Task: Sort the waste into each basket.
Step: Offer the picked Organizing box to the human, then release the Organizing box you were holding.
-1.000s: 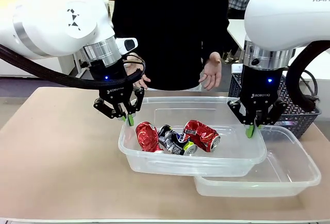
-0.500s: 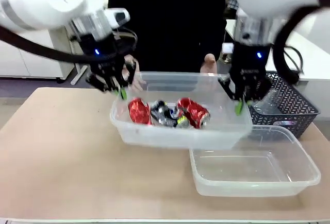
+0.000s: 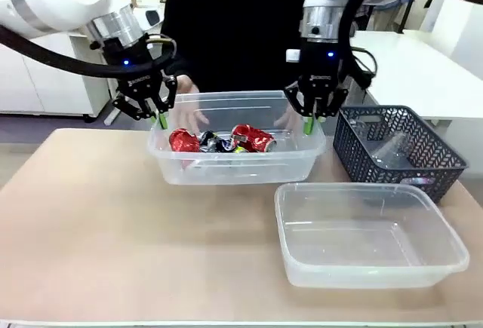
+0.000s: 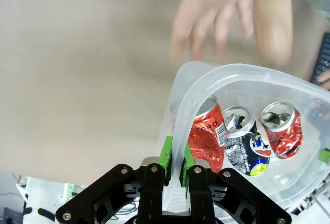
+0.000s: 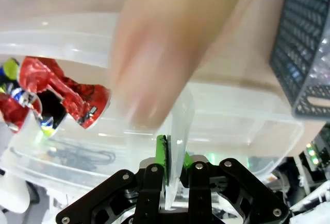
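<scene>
A clear tub [image 3: 234,168] hangs between both arms near the table's far side. My left gripper [image 3: 161,121] is shut on its left rim [image 4: 232,74], with the green pads [image 4: 166,154] pinching the plastic. On the right wall [image 5: 232,110], my right gripper [image 3: 308,124] is shut too. Inside lie crushed cans: a red can [image 3: 183,141], a dark can [image 3: 219,144] and another red can [image 3: 253,138], which the left wrist view shows again as red can [image 4: 206,136], dark can [image 4: 242,147] and red can [image 4: 281,128]. A second clear tub [image 3: 453,256] rests empty at front right.
The person stands at the far edge with a hand [image 4: 232,18] held close behind the lifted tub; a blurred hand [image 5: 175,44] also fills much of the right wrist view. A dark lattice basket [image 3: 438,164] stands at the right, beside the carried tub.
Both grippers, still shut on the rims, have carried the tub with the cans up off the second tub and away toward the person. The second tub stayed where it was.
</scene>
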Controlling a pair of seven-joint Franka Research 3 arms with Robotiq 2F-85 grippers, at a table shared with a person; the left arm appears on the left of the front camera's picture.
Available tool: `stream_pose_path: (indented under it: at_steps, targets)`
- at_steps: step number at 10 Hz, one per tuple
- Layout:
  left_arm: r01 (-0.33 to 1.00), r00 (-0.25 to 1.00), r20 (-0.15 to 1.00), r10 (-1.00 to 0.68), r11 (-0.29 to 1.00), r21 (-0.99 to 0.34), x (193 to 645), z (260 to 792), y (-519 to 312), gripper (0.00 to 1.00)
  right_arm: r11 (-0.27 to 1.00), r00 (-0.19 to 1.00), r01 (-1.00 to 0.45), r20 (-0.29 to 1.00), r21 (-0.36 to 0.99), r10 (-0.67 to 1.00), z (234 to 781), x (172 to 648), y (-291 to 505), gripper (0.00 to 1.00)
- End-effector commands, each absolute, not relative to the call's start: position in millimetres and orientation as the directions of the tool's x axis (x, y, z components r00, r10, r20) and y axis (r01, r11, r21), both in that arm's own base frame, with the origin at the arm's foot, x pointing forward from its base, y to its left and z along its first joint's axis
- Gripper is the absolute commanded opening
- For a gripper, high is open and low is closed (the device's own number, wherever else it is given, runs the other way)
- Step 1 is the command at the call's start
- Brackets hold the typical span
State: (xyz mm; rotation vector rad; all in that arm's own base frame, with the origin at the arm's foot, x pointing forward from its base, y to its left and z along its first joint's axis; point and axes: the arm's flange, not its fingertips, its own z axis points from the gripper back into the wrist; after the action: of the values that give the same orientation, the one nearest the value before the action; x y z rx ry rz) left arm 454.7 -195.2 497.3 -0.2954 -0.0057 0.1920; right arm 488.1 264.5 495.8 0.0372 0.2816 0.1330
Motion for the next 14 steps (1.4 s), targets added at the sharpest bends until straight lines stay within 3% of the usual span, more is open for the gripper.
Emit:
stream_pose_path:
  at_steps: [1,3,4,12,13,14]
  targets:
    - [-0.2,0.98,-0.053,0.194,0.907,-0.37,478.4,500.9,-226.9,0.07,0.975,0.915,-0.175,-0.344,0.134,0.211,486.8,494.5,294.7,0.06]
    - [-0.208,0.977,-0.043,0.207,0.903,-0.376,478.0,501.2,-229.1,0.07,0.982,0.911,-0.146,-0.369,0.124,0.182,469.3,493.4,290.6,0.06]
    - [-0.202,0.979,-0.064,0.191,0.935,-0.29,476.1,480.0,-196.4,0.07,0.988,0.927,-0.145,-0.342,0.059,0.156,468.0,500.6,265.2,0.06]
    - [-0.195,0.981,-0.078,0.18,0.941,-0.276,477.1,478.2,-195.6,0.07,0.989,0.926,-0.136,-0.349,0.052,0.146,467.1,504.0,260.8,0.06]
    - [-0.138,0.99,-0.067,0.123,0.937,-0.32,479.5,482.6,-200.7,0.67,0.997,0.958,-0.056,-0.28,0.058,0.07,474.0,492.4,240.8,0.64]
    - [-0.125,0.992,-0.046,0.116,0.932,-0.339,479.4,486.8,-204.8,0.67,0.995,0.975,-0.02,-0.218,0.095,0.041,481.8,481.6,229.3,0.64]
